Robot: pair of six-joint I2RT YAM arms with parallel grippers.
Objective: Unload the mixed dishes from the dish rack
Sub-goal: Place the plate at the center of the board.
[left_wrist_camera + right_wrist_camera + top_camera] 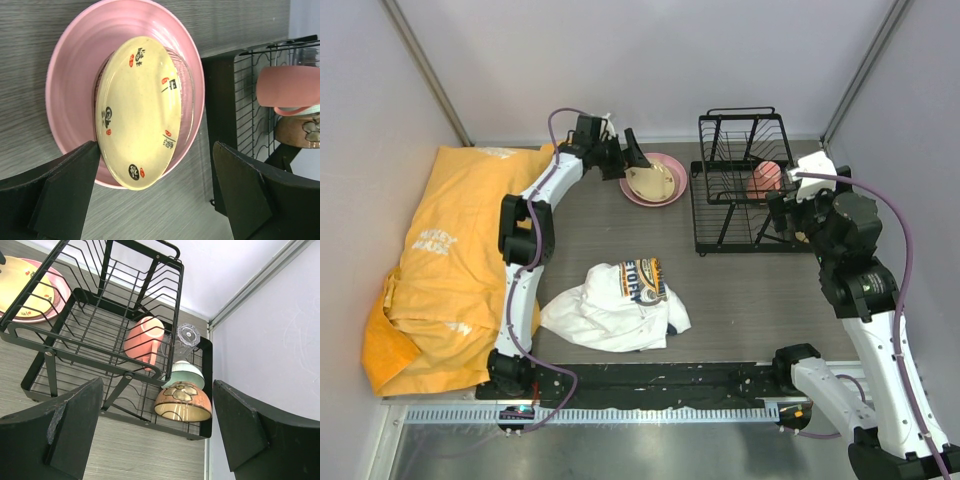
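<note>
The big pink plate point(672, 172) lies on the table left of the dish rack point(720, 200), with the cream patterned plate point(650, 181) resting on it, slightly tilted. My left gripper point(625, 160) is open and empty just above their left edge; in the left wrist view point(155, 195) the cream plate point(140, 110) and pink plate point(75, 65) sit ahead of the fingers. My right gripper point(782, 208) is open and empty over the rack's right side. In the right wrist view point(157, 430) the rack point(100, 345) holds a pink mug point(142, 340), clear glass point(186, 337), mint-green bowl point(185, 375) and tan bowl point(182, 402).
A white printed T-shirt point(620, 295) lies crumpled at the front middle of the table. A large orange cloth point(440, 260) covers the left side. Grey walls close in at the back and right, right next to the rack.
</note>
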